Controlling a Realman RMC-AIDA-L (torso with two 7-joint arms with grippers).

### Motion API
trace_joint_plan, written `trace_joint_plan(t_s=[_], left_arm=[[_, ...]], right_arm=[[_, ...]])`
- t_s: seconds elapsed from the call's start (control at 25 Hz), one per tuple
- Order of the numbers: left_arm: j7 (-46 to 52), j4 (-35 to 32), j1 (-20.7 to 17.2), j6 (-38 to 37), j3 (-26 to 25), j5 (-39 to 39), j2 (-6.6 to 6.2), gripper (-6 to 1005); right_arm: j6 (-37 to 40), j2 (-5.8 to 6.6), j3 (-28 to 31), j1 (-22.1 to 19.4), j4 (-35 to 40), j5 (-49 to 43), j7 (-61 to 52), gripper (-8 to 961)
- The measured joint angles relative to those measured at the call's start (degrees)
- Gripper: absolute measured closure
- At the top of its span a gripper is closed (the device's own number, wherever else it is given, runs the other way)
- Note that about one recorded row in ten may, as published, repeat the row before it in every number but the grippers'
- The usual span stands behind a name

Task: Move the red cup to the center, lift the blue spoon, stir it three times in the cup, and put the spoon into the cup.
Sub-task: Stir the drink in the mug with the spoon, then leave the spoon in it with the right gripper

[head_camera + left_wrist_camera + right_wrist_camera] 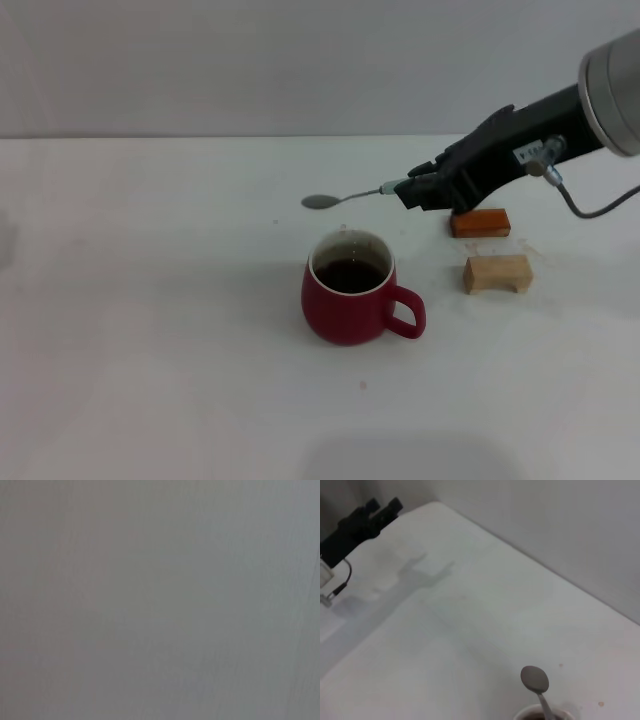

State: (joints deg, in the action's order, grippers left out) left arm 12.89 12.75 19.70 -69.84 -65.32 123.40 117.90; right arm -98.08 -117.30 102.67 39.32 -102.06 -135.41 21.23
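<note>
The red cup (pixel 350 300) stands mid-table with dark liquid inside and its handle toward the right; only a bit of its white rim (pixel 525 714) shows in the right wrist view. My right gripper (pixel 408 190) is shut on the blue spoon (pixel 345 197), held level above and behind the cup. The spoon's silver bowl (pixel 535 679) points left, and most of its pale handle is hidden in the fingers. My left gripper (pixel 381 509) is parked far off at the table's left side, raised, its two fingers apart and holding nothing. The left wrist view shows only a plain grey surface.
An orange-brown wooden block (pixel 480 222) lies under the right arm, and a pale wooden block (pixel 497 273) sits just in front of it, both to the right of the cup. The white table (pixel 160 330) stretches wide to the left and front.
</note>
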Motion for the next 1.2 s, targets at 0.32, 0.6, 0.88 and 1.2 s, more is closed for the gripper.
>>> trace_joint_plan(t_s=[0.32,0.6,0.88,1.2], left_arm=[[-0.1,-0.2,0.8,0.5,-0.1,-0.1,0.04,139],[-0.1,-0.2,0.8,0.7,-0.1,-0.3,0.05,139],[-0.1,-0.1,0.7,0.7,-0.1,-0.4,0.11,139],[-0.1,0.3,0.5,0.6,-0.1,-0.4,0.22,139]], right_arm=[[-5.3,2.91,2.2,5.9,4.1,-0.1,1.8,796],[-8.6,3.5,2.6,8.1,6.7,-0.4,3.6,796],[-9.3,4.44,1.4,10.9,11.9,-0.8,5.3,796],[-9.2,4.79,-0.1,14.7,19.9,-2.0,7.8,797]])
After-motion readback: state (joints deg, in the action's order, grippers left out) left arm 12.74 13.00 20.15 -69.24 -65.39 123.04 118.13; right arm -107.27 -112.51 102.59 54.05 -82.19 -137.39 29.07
